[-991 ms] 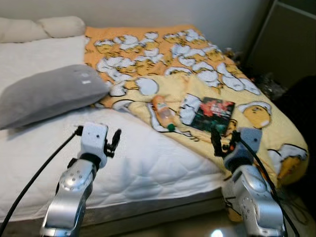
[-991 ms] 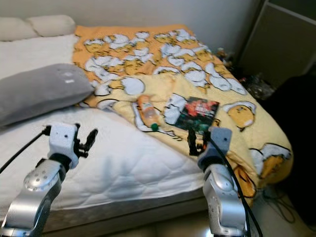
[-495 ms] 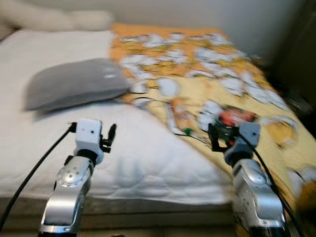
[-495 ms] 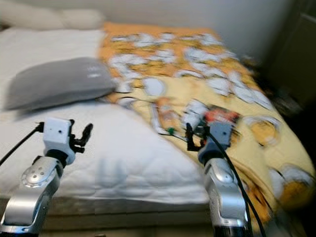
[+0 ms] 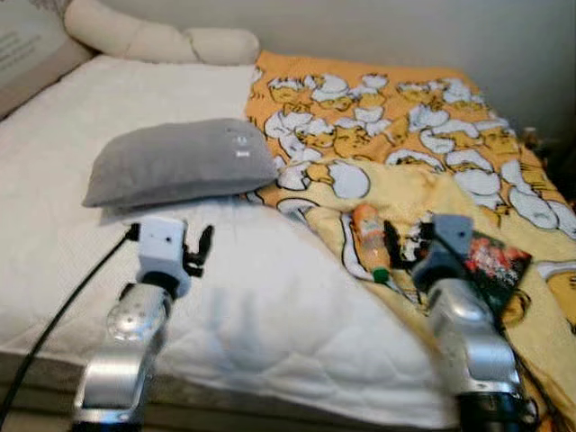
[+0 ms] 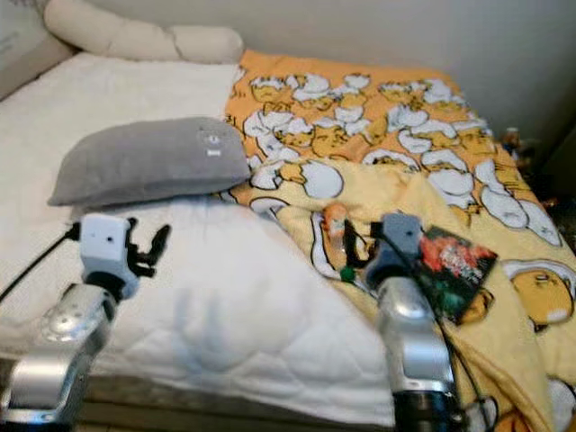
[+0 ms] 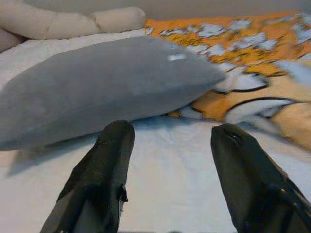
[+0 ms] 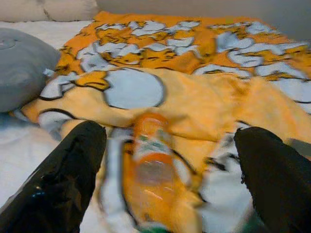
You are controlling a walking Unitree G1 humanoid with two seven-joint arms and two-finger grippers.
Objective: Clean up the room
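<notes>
An orange drink bottle [image 5: 366,239] with a green cap lies on the yellow cartoon-print blanket [image 5: 360,108]. Beside it, on the right, is a dark book [image 5: 493,261]. My right gripper [image 5: 397,249] is open, hovering just short of the bottle, and in the right wrist view the bottle [image 8: 153,165] lies between the two spread fingers. A grey pillow [image 5: 180,162] rests on the white mattress [image 5: 270,306]. My left gripper [image 5: 199,249] is open above the mattress, in front of the grey pillow [image 7: 97,82], with nothing between its fingers.
Cream bolster pillows [image 5: 162,40] line the head of the bed at the back left. The wall runs behind the bed. The mattress's front edge [image 5: 225,396] is just below my arms. The blanket covers the bed's right half.
The camera has swung left, so the bed has shifted right in the picture. My right gripper is now closer to the bottle. Both grippers have stayed open.
</notes>
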